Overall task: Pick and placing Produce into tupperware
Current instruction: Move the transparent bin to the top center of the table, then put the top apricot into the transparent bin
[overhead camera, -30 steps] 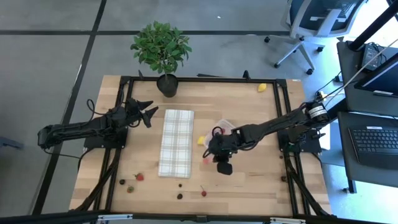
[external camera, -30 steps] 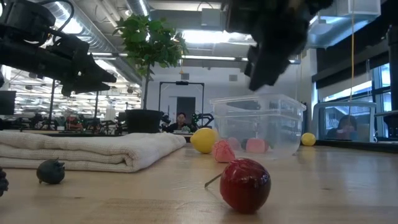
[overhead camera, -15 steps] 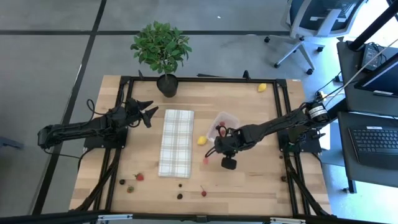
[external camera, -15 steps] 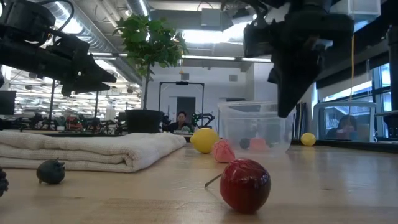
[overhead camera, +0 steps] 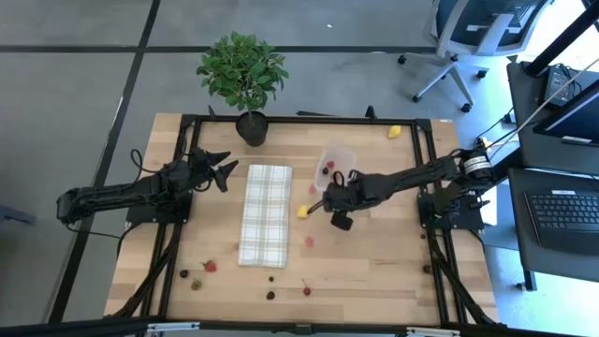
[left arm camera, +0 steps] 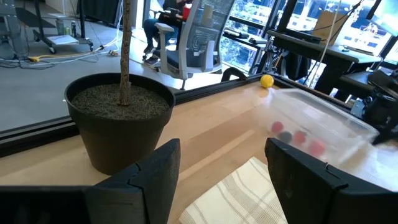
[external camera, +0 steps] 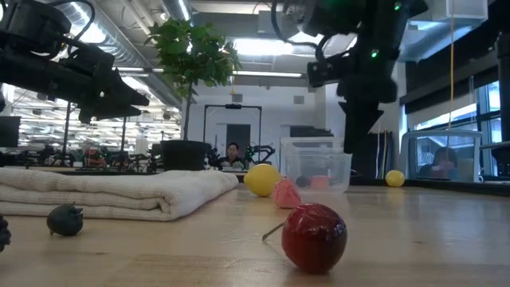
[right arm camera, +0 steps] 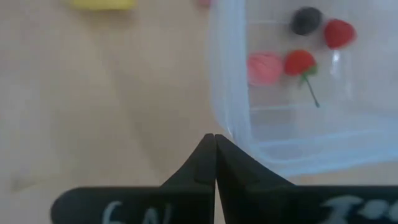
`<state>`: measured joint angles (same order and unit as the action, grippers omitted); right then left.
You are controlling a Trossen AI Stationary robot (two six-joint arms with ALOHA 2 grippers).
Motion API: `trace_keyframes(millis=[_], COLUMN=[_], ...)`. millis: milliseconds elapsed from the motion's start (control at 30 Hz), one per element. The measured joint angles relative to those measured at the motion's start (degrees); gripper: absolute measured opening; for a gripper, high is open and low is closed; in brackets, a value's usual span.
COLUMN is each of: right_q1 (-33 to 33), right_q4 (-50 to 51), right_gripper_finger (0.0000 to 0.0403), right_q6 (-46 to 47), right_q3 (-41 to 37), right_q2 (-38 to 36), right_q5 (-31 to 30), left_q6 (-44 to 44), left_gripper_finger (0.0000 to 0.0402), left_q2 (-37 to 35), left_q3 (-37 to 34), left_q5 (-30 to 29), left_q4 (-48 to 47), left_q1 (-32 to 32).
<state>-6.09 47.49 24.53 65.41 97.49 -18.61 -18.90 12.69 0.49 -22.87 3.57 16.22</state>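
Produce is scattered all over: closest to the low camera sits a shiny red cherry-like piece (external camera: pixel 315 236) with its stem sticking out, and off to the side a small dark berry (external camera: pixel 65 219) lies in front of the folded checked cloth (external camera: pixel 111 192). A bit further back, a pink piece (external camera: pixel 286 194) and a yellow piece (external camera: pixel 261 179) sit just beside each other on the desk (overhead camera: pixel 374 271), near the cloth's end. Behind those is the tupperware (external camera: pixel 316 165), with a few pieces already inside; the right wrist view shows a pink one (right arm camera: pixel 265 67), two red ones and a dark one in there. The right gripper (right arm camera: pixel 215 155) hangs right at the tupperware's rounded corner with its fingers pressed together on the rim, moving the container. From above, that gripper (overhead camera: pixel 341 208) sits next to the container (overhead camera: pixel 337 167) around the desk's middle, and more red and dark bits lie along the near edge. The left gripper (overhead camera: pixel 225 170) hovers on the other side of the cloth, fingers spread apart and holding nothing. Farthest back are the potted plant (overhead camera: pixel 243 75) and one more yellow piece (overhead camera: pixel 394 132) by the desk's far edge.
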Motion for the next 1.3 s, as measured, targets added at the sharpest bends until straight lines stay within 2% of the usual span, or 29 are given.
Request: trace_keyframes(millis=[300,467,533,767,933,1033,1300], right_q1=[6.99,8.0,7.62,4.38,1.61,1.58,2.07], right_q4=[2.43,2.7,2.7,5.39,4.88,4.91,2.51], right_gripper_finger=[0.0006,0.0006,0.0007,0.0007,0.0008,0.0008,0.0016], right_q6=[-0.93,-0.89,-0.93,1.12,2.25,0.57,1.19], right_q3=[0.02,0.02,0.02,0.09,0.09,0.11,0.11], right_q2=[-0.04,-0.04,-0.04,-2.61,-12.48,-19.1,-31.22], right_q5=[-4.42,-3.9,-1.87,11.91,12.84,11.48,-1.55], left_q6=[0.0,0.0,0.0,-0.22,-0.13,-0.07,-0.09], left_gripper_finger=[0.0228,0.0228,0.0228,0.0228,0.0228,0.0228,0.0228], left_q2=[0.0,0.0,0.0,0.0,0.0,0.0,0.0], left_q3=[0.0,0.0,0.0,0.0,0.0,0.0,-0.01], left_q5=[0.0,0.0,0.0,0.0,0.0,0.0,0.0], left_q4=[0.0,0.0,0.0,0.0,0.02,0.02,0.03], left_q1=[0.0,0.01,0.01,-0.01,0.01,-0.01,-0.01])
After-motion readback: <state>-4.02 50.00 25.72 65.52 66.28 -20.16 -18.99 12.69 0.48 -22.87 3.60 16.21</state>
